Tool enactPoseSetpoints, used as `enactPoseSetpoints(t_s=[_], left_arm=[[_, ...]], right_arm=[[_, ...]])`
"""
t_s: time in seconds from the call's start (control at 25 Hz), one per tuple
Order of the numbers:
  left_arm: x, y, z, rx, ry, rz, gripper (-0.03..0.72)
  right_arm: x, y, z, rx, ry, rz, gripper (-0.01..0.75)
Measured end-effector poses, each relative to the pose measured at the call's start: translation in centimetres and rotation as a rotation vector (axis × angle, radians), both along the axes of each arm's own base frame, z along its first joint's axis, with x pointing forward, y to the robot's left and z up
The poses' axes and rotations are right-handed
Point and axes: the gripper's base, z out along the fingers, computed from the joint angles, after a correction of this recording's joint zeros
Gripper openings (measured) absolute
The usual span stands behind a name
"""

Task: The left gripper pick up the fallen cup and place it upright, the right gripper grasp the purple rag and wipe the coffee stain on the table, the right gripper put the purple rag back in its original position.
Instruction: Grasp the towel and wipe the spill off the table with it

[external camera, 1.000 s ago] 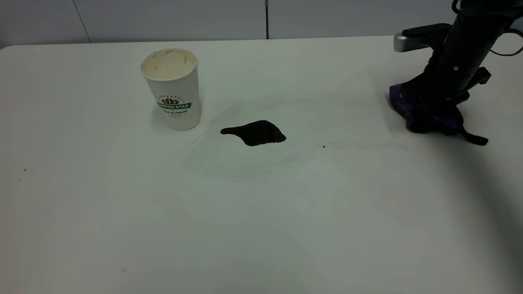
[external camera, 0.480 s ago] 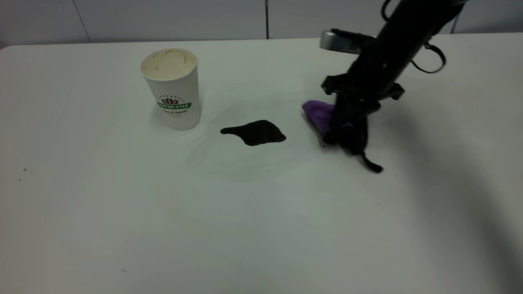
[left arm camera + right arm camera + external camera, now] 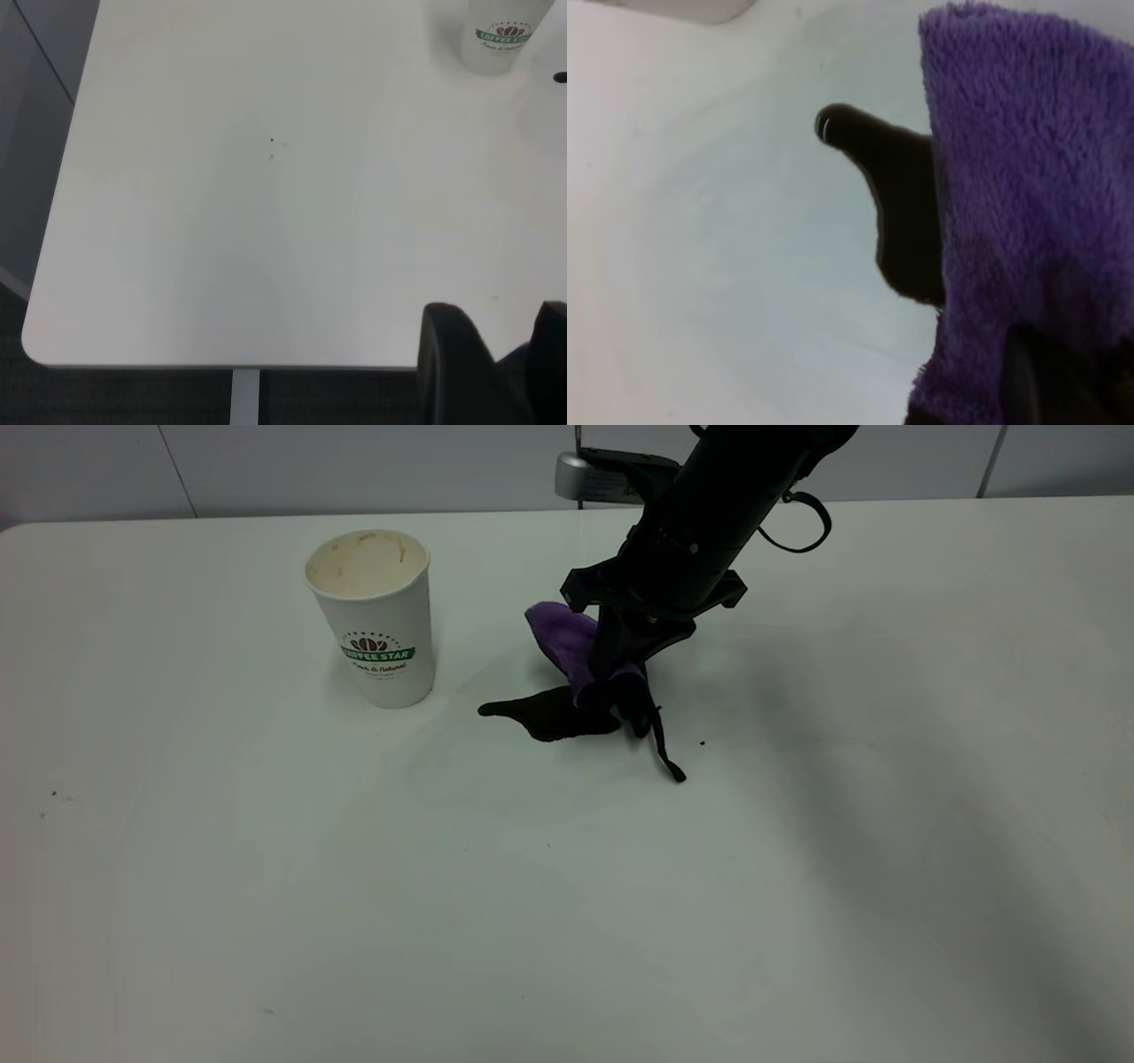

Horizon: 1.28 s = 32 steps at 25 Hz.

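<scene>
- The cup (image 3: 372, 615) stood upright on the table (image 3: 266, 886), mouth up, its green-banded logo turned toward the exterior camera; its cream-stained interior was visible. It served here as the landmark.
- The coffee stain (image 3: 540, 715) lay on the table just to the right of the cup, apart from it, with its pointed tail directed toward the cup's base.
- The right gripper (image 3: 611, 691) reached down to the side of the stain farther from the cup, its jaws pinched on the purple rag (image 3: 567, 642).
- The purple rag hung bunched from the gripper; its lower edge was still above the stain's far side, hiding that end in the right wrist view. Its black strap tail (image 3: 664, 753) trailed on the table away from the cup.
- The left gripper (image 3: 496, 372) was held over the table corner well away from the cup; its fingers stood apart, holding nothing.
- Tiny dark specks (image 3: 271, 148) marked the table between the left gripper and the cup.
</scene>
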Motion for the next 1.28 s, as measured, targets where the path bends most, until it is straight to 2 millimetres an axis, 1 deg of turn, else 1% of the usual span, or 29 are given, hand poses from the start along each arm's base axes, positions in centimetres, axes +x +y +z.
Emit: enactPoseSetpoints(t_s=[0.16,0.24,0.36,0.48,0.68,0.96,1.12,1.28], left_arm=[[0.0,0.0,0.0,0.0,0.0,0.0,0.242],[0.0,0.0,0.0,0.0,0.0,0.0,0.242],[0.0,0.0,0.0,0.0,0.0,0.0,0.242],[0.0,0.0,0.0,0.0,0.0,0.0,0.242],[0.0,0.0,0.0,0.0,0.0,0.0,0.242],[0.0,0.0,0.0,0.0,0.0,0.0,0.242],[0.0,0.0,0.0,0.0,0.0,0.0,0.242],[0.0,0.0,0.0,0.0,0.0,0.0,0.242]], right_arm=[[0.0,0.0,-1.3,0.014,0.017,-0.032,0.073],[-0.2,0.1,-2.2,0.037,0.043,-0.058,0.073],[-0.4,0.4,-3.0,0.086,0.078,-0.091,0.073],[-0.4,1.1,-3.1,0.166,0.093,-0.125,0.073],[-0.7,2.7,-3.6,0.226,0.074,-0.16,0.073],[-1.5,4.2,-5.2,0.236,0.065,-0.202,0.073],[-1.9,5.0,-5.2,0.235,0.05,-0.199,0.073],[-1.9,5.4,-5.2,0.232,0.029,-0.204,0.073]])
